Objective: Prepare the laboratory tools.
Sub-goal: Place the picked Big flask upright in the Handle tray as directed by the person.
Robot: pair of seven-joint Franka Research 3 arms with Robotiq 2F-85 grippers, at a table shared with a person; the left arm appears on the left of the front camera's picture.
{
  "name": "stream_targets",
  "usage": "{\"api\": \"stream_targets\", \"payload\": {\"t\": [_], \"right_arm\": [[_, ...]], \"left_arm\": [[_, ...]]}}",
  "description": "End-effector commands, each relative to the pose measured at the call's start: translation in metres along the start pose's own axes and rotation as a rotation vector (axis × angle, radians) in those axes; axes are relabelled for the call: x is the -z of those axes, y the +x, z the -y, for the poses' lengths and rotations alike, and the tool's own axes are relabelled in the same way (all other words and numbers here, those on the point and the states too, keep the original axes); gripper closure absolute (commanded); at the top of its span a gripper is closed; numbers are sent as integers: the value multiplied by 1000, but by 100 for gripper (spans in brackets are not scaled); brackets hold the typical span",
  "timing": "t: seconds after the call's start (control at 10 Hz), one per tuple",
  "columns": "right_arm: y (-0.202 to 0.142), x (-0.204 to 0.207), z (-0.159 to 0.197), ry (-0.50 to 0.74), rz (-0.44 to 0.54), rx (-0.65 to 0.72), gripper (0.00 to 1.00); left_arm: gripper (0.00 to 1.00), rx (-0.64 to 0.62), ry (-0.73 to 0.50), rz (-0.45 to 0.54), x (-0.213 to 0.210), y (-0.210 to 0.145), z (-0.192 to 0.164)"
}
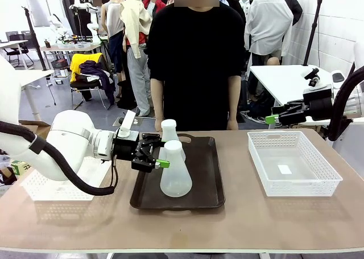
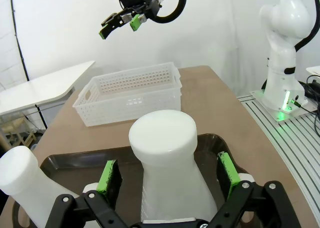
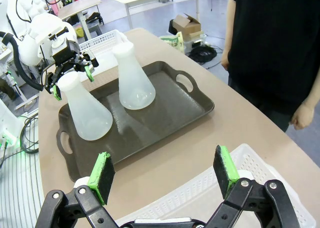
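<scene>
Two frosted white conical flasks stand upright on a dark brown tray point(image 1: 210, 179). My left gripper point(image 1: 161, 156) is open at the neck of the near flask point(image 1: 175, 176). In the left wrist view that flask point(image 2: 162, 138) rises between the green pads point(image 2: 109, 175), with a gap on each side. The far flask point(image 1: 169, 131) stands just behind it, also seen at the lower left of that view point(image 2: 20, 175). My right gripper point(image 1: 273, 119) hangs open in the air at the right, above the table. Its wrist view looks down on both flasks point(image 3: 87, 112) point(image 3: 131, 80) and the left gripper point(image 3: 70, 72).
A white lattice basket point(image 1: 293, 163) sits at the table's right, holding a small white slip. Another basket point(image 1: 37, 186) lies at the left, partly behind my left arm. A person in black point(image 1: 190, 60) stands at the far edge, hands down.
</scene>
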State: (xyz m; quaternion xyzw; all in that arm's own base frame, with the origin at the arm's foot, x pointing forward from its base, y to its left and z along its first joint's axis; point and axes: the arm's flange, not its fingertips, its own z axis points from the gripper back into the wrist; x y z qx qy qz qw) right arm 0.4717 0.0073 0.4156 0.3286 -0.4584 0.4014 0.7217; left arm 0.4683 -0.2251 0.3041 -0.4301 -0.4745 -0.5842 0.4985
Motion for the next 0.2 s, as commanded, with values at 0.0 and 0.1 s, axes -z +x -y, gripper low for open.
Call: {"api": "stream_targets", "payload": {"t": [0.0,0.1], "right_arm": [[-1,-1,-1,7,-17,11,0],[-1,-1,-1,7,-17,11,0]], "left_arm": [[0,17,1,3,0,0,0],[0,17,1,3,0,0,0]]}}
